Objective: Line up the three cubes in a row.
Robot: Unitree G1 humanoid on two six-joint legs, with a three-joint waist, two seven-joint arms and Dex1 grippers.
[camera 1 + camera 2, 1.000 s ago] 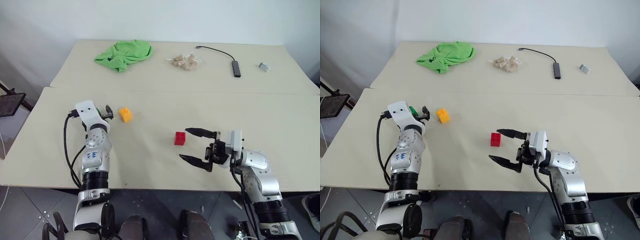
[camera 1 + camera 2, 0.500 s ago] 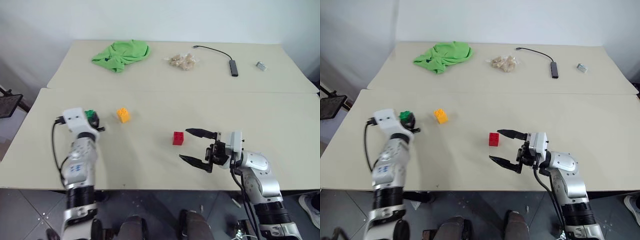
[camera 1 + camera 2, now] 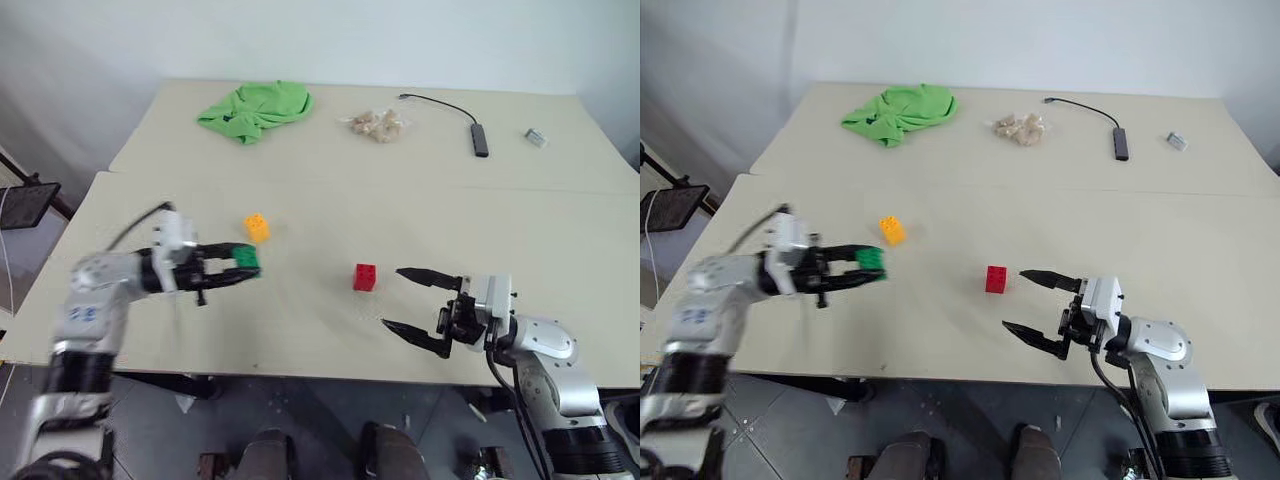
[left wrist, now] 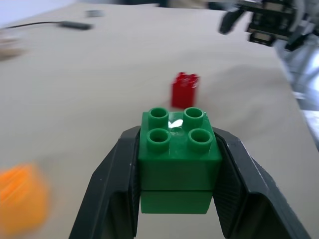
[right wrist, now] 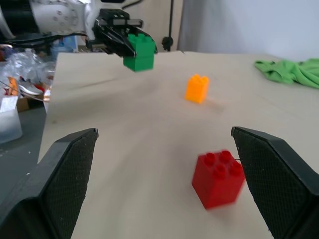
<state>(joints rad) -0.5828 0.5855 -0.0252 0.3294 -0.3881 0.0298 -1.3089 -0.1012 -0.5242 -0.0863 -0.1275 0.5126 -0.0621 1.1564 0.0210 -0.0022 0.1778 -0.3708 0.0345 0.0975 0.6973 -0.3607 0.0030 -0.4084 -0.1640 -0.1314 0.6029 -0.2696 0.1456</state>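
Clamped on the green cube (image 4: 179, 157), the left gripper (image 3: 237, 266) points at the red cube (image 3: 365, 277), at its 3 o'clock; orange cube (image 3: 257, 227) at 12; right gripper (image 3: 416, 310) gapes wide.

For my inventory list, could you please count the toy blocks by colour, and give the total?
Red block: 1
Green block (held in the left pincer): 1
Yellow-orange block: 1
Total: 3
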